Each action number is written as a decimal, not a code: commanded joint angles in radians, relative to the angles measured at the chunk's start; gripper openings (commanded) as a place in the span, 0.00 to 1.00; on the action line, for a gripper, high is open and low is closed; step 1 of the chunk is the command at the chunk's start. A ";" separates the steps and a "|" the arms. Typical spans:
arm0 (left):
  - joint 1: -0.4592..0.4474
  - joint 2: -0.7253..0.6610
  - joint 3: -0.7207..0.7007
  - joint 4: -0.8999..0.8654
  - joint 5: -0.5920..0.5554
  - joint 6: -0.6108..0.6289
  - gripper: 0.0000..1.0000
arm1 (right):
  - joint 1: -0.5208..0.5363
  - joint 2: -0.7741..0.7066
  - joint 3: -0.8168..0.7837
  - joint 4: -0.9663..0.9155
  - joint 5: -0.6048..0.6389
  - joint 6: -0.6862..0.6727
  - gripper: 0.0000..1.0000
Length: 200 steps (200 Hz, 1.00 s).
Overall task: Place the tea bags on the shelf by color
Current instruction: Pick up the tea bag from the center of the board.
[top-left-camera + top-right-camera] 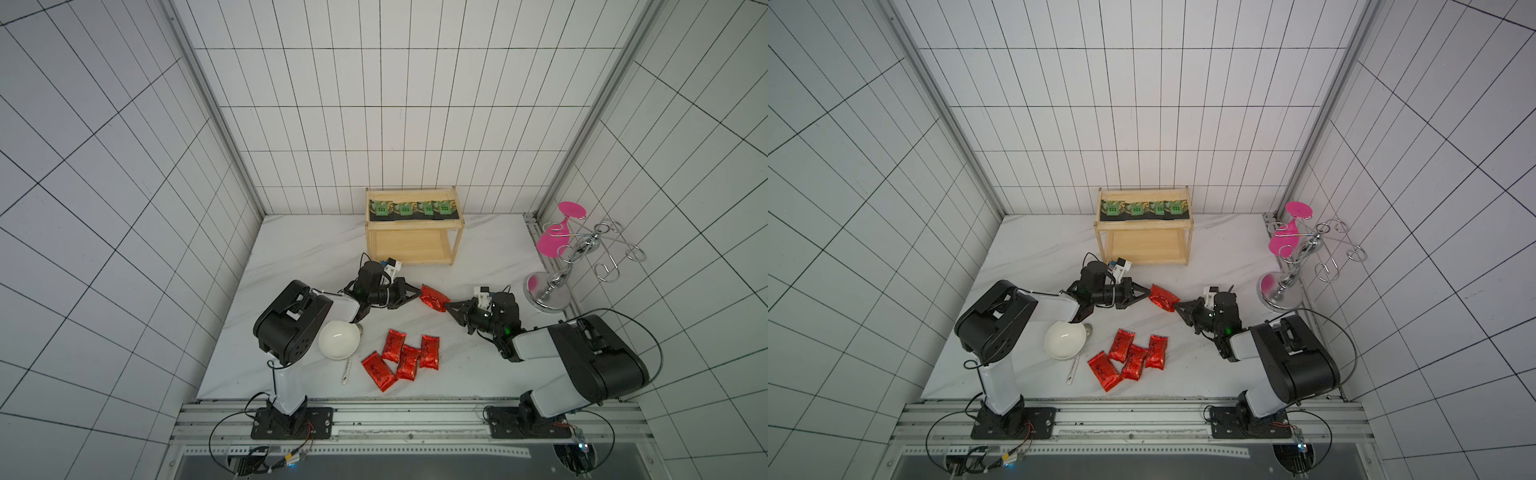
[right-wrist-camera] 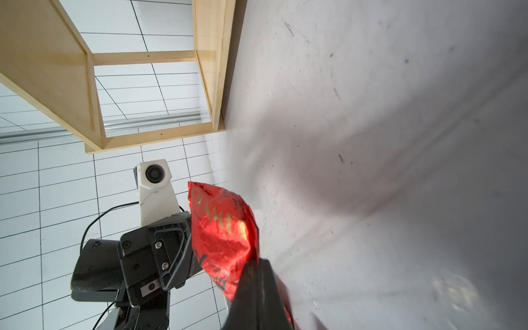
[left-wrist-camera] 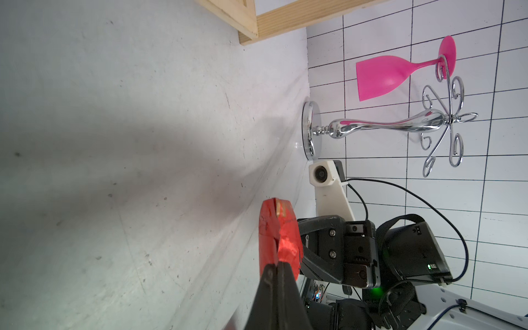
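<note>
Red pouch (image 1: 434, 297): suspended just in front of the shelf (image 1: 415, 226), apparently clear of the counter (image 1: 307, 257). It is pinched at opposite ends. The left jaws are closed on one end seam, and the right jaws are closed on the far corner.

We judge it light, soft and crinkly. The foil is glossy and probably slippery, so the flat crimped seams are the sound places to grip, not the puffed middle. The right wrist view shows the skin creased, with dark print.

Four more red pouches (image 1: 409, 361) lie overlapping on the counter, well in front of the shelf. Four black sachets (image 1: 404, 209), flat, square and green-centred, sit in a row on the shelf's top board.

The shelf is pale wood with rimmed boards and thin posts. A smooth white bowl (image 1: 338, 340) lies well in front of the shelf on the left arm's side. A chrome stand (image 1: 552, 286) stands beside the shelf on the right arm's side.
</note>
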 commanded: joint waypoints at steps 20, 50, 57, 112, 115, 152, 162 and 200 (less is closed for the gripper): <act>0.009 -0.052 -0.021 0.035 0.025 -0.007 0.00 | -0.022 -0.012 -0.031 0.031 -0.030 -0.008 0.00; 0.019 -0.060 -0.034 0.038 0.041 -0.006 0.00 | -0.053 -0.072 -0.028 -0.088 -0.049 -0.056 0.00; 0.019 -0.060 -0.037 0.042 0.040 -0.006 0.00 | -0.054 -0.090 -0.024 -0.116 -0.050 -0.069 0.00; 0.022 -0.063 -0.030 0.028 0.037 0.016 0.00 | -0.083 -0.172 0.011 -0.269 -0.078 -0.145 0.00; 0.022 -0.064 -0.026 0.021 0.038 0.020 0.00 | -0.083 -0.175 0.014 -0.277 -0.078 -0.148 0.00; 0.059 -0.221 0.022 -0.278 -0.035 0.169 0.60 | -0.060 -0.200 0.060 -0.326 0.014 -0.117 0.00; 0.077 -0.294 0.052 -0.466 -0.098 0.246 0.65 | -0.029 -0.209 0.084 -0.340 0.093 -0.097 0.00; 0.171 -0.530 0.080 -0.863 -0.315 0.421 0.71 | 0.157 -0.190 0.224 -0.334 0.510 -0.036 0.00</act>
